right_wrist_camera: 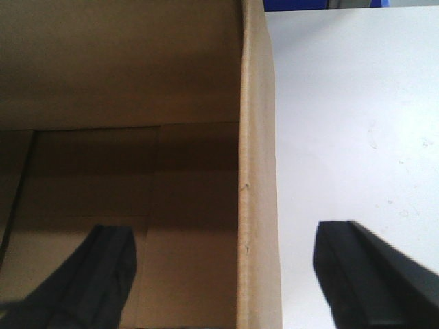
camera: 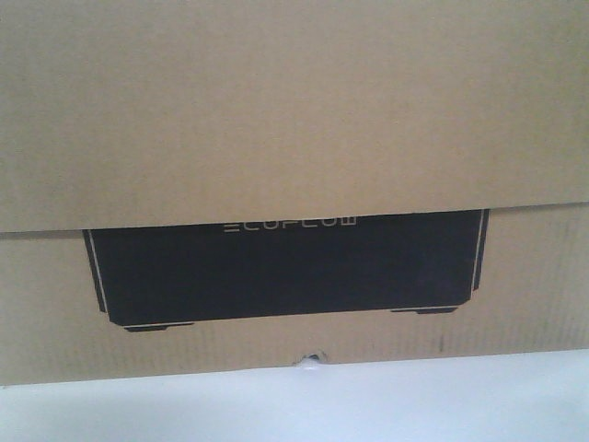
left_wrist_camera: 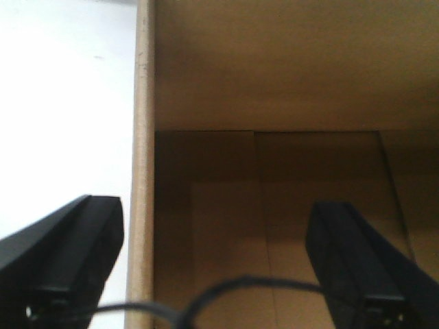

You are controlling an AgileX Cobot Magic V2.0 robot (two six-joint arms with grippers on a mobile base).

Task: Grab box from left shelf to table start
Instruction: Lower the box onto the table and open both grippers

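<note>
The brown cardboard box [camera: 294, 110] with the black "ECOFLOW" panel [camera: 285, 267] fills the front view and rests on the white table [camera: 276, 414]; a small torn notch shows on its bottom edge. The box is open at the top. My left gripper [left_wrist_camera: 216, 264] is open and straddles the box's left wall [left_wrist_camera: 142, 171], with one finger [left_wrist_camera: 68, 253] over the table and the other inside the box. My right gripper [right_wrist_camera: 236, 274] is open and straddles the right wall [right_wrist_camera: 257, 171] in the same way. Neither gripper's fingers touch the wall. The left shelf is out of view.
The white table lies bare to the left of the box [left_wrist_camera: 62, 103] and to its right [right_wrist_camera: 343, 103]. A thin blue strip [right_wrist_camera: 295, 4] shows beyond the table's far edge. A black cable [left_wrist_camera: 206, 301] crosses the bottom of the left wrist view.
</note>
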